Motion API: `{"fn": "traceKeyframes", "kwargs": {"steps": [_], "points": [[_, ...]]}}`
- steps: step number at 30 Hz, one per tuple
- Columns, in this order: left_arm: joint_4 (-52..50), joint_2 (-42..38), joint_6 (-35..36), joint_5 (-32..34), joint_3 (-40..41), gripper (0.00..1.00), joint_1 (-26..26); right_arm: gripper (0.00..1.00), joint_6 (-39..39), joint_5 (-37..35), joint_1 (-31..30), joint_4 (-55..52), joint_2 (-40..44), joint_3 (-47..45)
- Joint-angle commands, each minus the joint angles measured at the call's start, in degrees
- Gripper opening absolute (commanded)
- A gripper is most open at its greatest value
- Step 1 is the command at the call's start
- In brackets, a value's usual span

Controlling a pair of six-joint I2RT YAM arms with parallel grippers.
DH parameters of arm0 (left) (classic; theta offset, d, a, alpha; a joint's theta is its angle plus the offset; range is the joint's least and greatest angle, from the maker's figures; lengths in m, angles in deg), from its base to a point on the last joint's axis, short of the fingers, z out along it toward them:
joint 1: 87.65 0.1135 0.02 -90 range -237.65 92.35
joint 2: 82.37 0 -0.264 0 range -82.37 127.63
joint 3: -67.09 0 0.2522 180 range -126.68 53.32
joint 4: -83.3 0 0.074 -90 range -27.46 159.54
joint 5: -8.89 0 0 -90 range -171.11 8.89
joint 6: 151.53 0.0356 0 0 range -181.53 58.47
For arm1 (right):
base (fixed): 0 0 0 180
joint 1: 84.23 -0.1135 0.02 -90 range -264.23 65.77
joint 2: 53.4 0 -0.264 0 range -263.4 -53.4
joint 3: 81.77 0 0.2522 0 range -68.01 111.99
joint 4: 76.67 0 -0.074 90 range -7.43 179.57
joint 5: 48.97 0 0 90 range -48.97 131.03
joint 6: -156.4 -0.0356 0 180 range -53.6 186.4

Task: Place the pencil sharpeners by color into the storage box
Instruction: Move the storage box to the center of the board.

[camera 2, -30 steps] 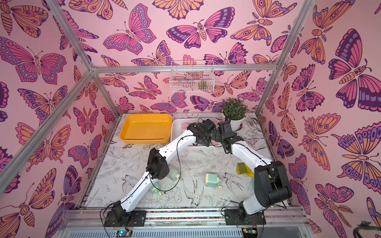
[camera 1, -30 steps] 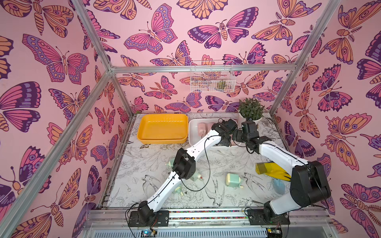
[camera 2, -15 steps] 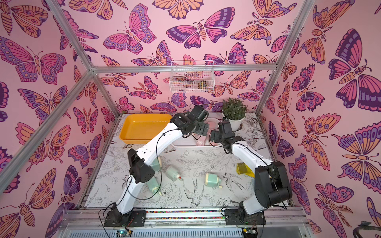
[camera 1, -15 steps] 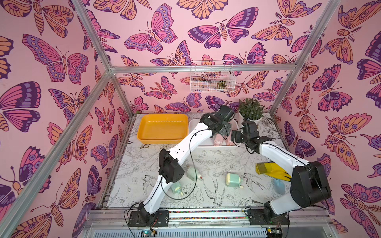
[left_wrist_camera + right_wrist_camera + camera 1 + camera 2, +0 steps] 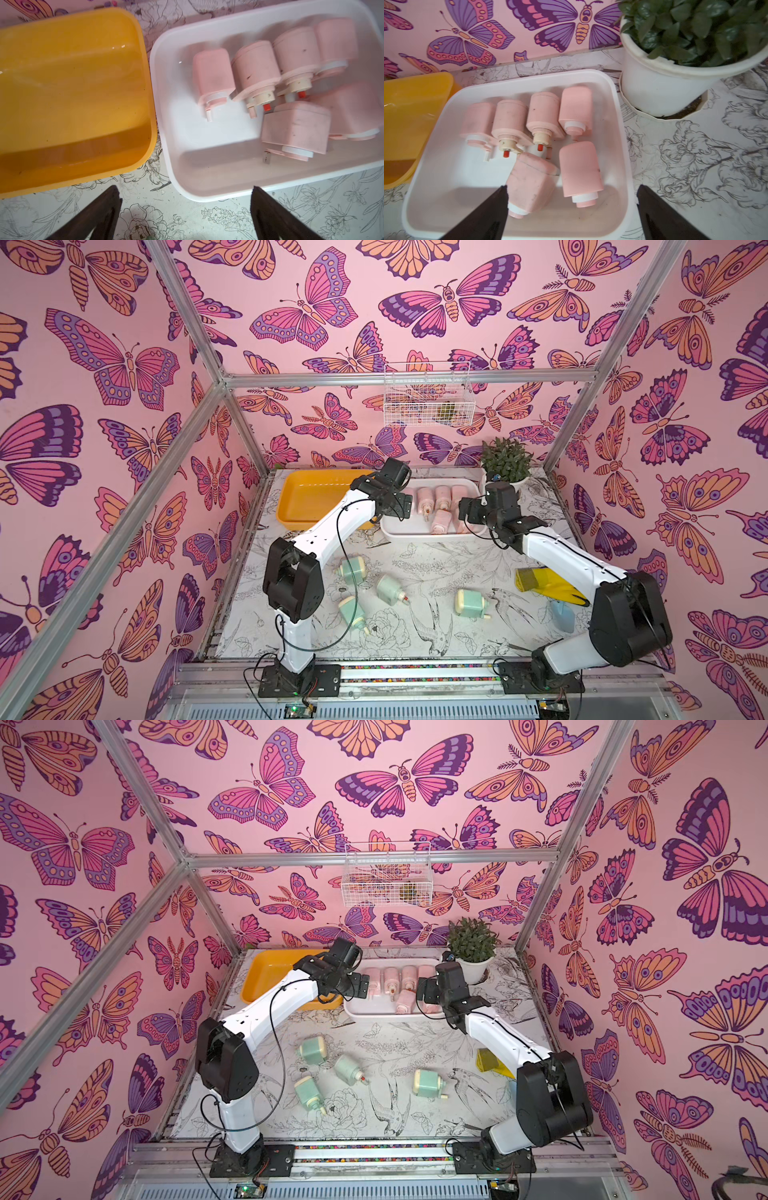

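At the back of the table (image 5: pixel 436 572), two bins sit side by side: the yellow bin (image 5: pixel 307 497) with nothing in it, and the white bin (image 5: pixel 436 128) carrying all six pink sharpeners (image 5: pixel 577 168). Four of them lie in a row along the far side, shoulder to shoulder, crank ends toward me; two more lie nearer, one tipped at an angle against its neighbour.

My left claw (image 5: pixel 185 209) hangs well above the table at the near edge of the gap between the two bins, jaws spread wide, nothing between them. My right claw (image 5: pixel 572 207) hangs over the near right corner of the white bin, jaws just as wide, gripping nothing; one finger (image 5: pixel 492 209) crosses in front of the tipped pink one in the wrist view, and I can't tell whether it touches.

Down on the open table, four green sharpeners (image 5: pixel 388 590) lie on their sides, outside either bin. Three cluster near my left arm's elbow in both top views: one (image 5: pixel 312 1049) farthest back, one (image 5: pixel 348 1070) just right of it, one (image 5: pixel 308 1095) nearest the front. The fourth (image 5: pixel 469 604) lies apart, toward the middle right.

Beside my right arm, a yellow piece (image 5: pixel 540 583) lies on the table, and a pale blue item (image 5: pixel 563 616) peeks out just in front of it. A potted plant (image 5: pixel 685 52) stands at the white bin's far right corner. A wire basket (image 5: pixel 428 400) hangs on the back wall.
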Motion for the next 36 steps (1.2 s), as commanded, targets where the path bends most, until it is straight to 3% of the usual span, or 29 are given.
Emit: {"fn": "traceKeyframes", "kwargs": {"steps": [1, 4, 7, 8, 19, 25, 28, 36], "points": [[3.6, -2.0, -2.1, -6.8, 4.5, 1.0, -0.1, 0.99, -0.2, -2.2, 2.4, -6.2, -2.9, 3.6], [7.5, -1.9, -4.1, -10.7, 9.2, 1.0, 1.2, 0.96, -0.2, -3.4, 4.3, -8.9, -6.9, 5.2], [10.7, -2.0, -6.0, -12.6, 13.3, 1.0, 3.0, 0.72, -0.9, -0.9, 7.3, -10.7, -9.4, 6.8], [11.2, -2.0, -6.0, -12.6, 13.9, 1.0, 3.3, 0.68, -0.2, 1.1, 8.1, -11.0, -10.2, 7.3], [13.7, -1.9, -5.5, -11.7, 15.6, 1.0, 4.2, 0.39, 5.8, 8.9, 9.7, -17.3, -20.2, 15.9], [13.7, -5.4, -4.5, -9.6, 16.7, 1.0, 4.3, 0.22, 4.5, 5.9, 9.7, -15.6, -21.1, 16.0], [13.6, -7.6, -2.8, -7.4, 17.1, 1.0, 4.4, 0.07, 2.7, 4.8, 9.7, -13.7, -20.6, 15.1], [13.6, -9.8, -0.5, -3.6, 17.7, 1.0, 6.1, 0.05, 2.0, 4.0, 10.1, -12.3, -20.1, 14.5]]}}
